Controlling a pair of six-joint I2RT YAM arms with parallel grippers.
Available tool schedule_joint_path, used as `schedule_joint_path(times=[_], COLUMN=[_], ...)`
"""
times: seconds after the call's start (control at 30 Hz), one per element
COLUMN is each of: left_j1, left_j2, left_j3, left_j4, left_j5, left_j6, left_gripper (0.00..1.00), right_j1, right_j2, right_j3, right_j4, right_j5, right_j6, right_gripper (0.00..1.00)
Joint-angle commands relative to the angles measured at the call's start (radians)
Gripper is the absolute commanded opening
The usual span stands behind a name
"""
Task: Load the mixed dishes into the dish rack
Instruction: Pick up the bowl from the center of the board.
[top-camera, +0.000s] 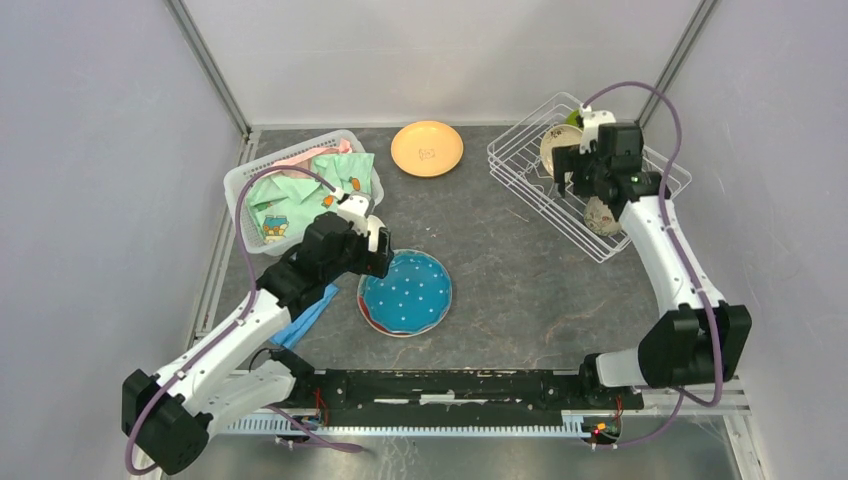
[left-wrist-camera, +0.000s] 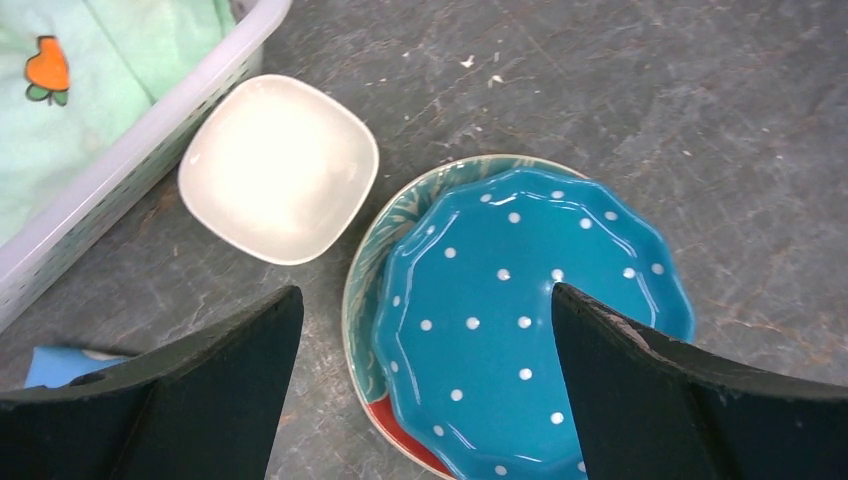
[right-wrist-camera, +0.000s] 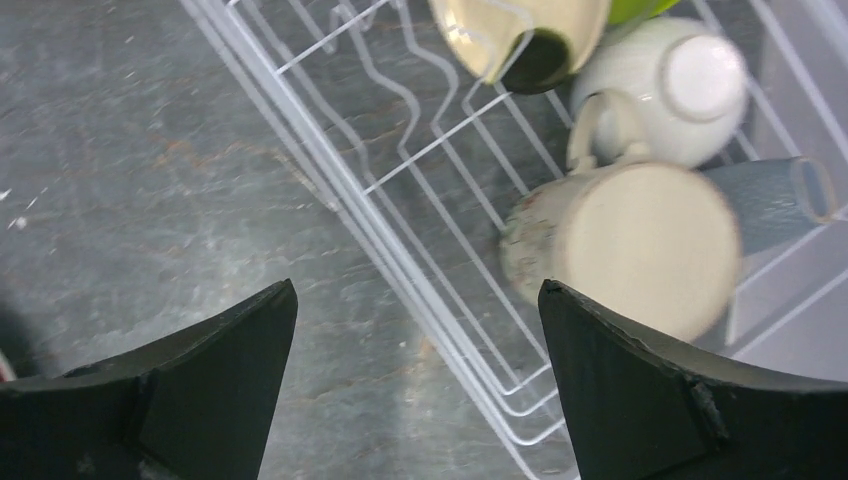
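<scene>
As the left tool (left-wrist-camera: 422, 292) gapes, the dotted plate (left-wrist-camera: 520, 330) lies beneath.

No legible text, brand, number or label is found in any view. A small dark marking (top-camera: 428, 154) is printed at the centre of the orange plate (top-camera: 410, 140), but it is too small to be read. A carrot picture (left-wrist-camera: 48, 68) is printed on the green cloth (left-wrist-camera: 130, 60) held in the basket (left-wrist-camera: 150, 140). A coloured patch (top-camera: 272, 226) on the same cloth is blurred and cannot be read.
</scene>
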Motion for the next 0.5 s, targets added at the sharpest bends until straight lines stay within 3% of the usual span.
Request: schedule_joint_path(times=[0.0, 0.17, 0.47], left_j1=[0.001, 0.002, 0.028], left_j2=[0.036, 0.122, 0.179], left_j3=[0.025, 0.054, 0.077], left_j4=[-0.017, -0.079, -0.111], left_j5=[-0.099, -0.102, -0.080], left_j6=[-0.064, -0.114, -0.198], left_gripper=[0.99, 0.92, 0.84], right_j1=[0.064, 0.148, 0.188], right_j2=[-0.107, -0.198, -0.266], right_j3=[-0.135, -0.312, -0.446], right_j4=[0.174, 0.304, 0.411], right_j5=[-0.009, 0.016, 0.005], right_j6=[0.081, 0.148, 0.156], right_gripper=[0.98, 0.98, 0.98])
